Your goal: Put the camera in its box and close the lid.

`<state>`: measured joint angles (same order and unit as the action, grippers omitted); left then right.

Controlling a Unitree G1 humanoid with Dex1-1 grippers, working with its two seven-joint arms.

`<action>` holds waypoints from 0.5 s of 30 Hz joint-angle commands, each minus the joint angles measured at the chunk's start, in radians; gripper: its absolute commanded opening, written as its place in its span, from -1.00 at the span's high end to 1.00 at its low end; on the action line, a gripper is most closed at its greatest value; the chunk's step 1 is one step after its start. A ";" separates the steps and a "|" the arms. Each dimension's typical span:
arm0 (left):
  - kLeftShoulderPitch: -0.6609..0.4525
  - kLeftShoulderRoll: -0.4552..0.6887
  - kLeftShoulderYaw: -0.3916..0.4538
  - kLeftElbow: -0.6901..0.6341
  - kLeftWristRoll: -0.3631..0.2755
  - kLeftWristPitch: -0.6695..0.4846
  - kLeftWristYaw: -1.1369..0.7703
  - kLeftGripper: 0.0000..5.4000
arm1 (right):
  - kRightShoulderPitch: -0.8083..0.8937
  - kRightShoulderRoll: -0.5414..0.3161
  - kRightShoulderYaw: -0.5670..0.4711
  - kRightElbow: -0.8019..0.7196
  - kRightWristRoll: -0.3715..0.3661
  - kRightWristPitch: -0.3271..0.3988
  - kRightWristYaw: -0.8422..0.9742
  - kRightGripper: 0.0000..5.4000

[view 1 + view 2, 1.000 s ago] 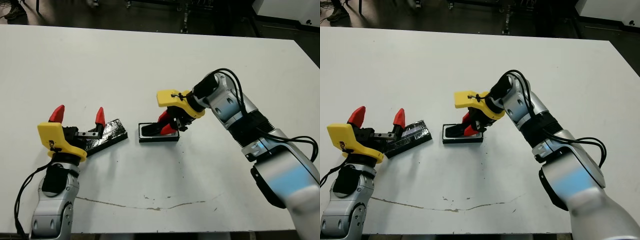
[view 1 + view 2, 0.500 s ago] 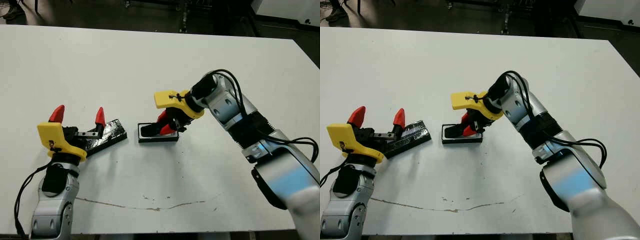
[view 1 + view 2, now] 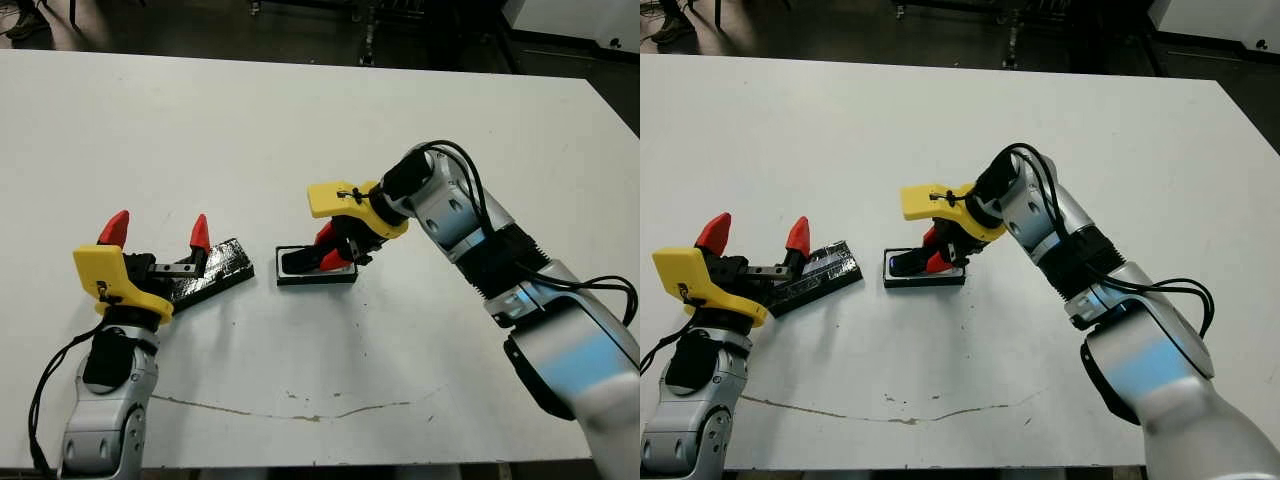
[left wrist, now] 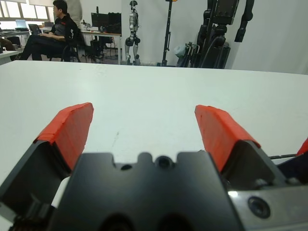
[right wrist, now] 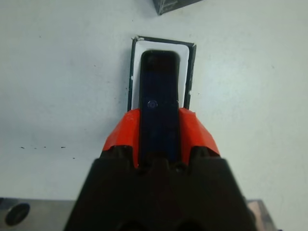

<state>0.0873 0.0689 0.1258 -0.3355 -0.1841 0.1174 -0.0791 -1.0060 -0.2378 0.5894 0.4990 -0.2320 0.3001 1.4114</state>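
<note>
Bright, even overhead light falls on the white table [image 3: 200, 120]; soft shadows sit just under the arms. The fingers [image 4: 72, 130] nearest the wrist lens look blurred.

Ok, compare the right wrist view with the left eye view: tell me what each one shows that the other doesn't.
Only the right wrist view shows how the camera sits: lengthwise between the right gripper's red fingers, its far end over the box's white lining.

Only the left eye view shows the left gripper, open and empty, just above the near end of the lid, and both arms on the white table.

Both show the right gripper closed on the camera at the box, and at least a corner of the lid beside it.
</note>
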 commanded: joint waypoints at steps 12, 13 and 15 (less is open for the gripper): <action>0.018 0.002 0.000 -0.001 0.000 0.007 -0.001 -1.00 | 0.006 0.006 0.035 0.148 0.020 -0.338 0.076 -0.28; 0.018 0.003 0.000 -0.002 -0.001 0.009 -0.002 -1.00 | 0.004 0.006 0.035 0.149 0.020 -0.345 0.076 -0.33; 0.019 0.005 0.001 -0.002 -0.007 0.011 -0.007 -1.00 | 0.001 0.006 0.033 0.154 0.023 -0.353 0.081 -0.42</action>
<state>0.0896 0.0690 0.1261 -0.3355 -0.1859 0.1173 -0.0802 -1.0469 -0.2420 0.5942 0.6370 -0.2134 -0.0415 1.4456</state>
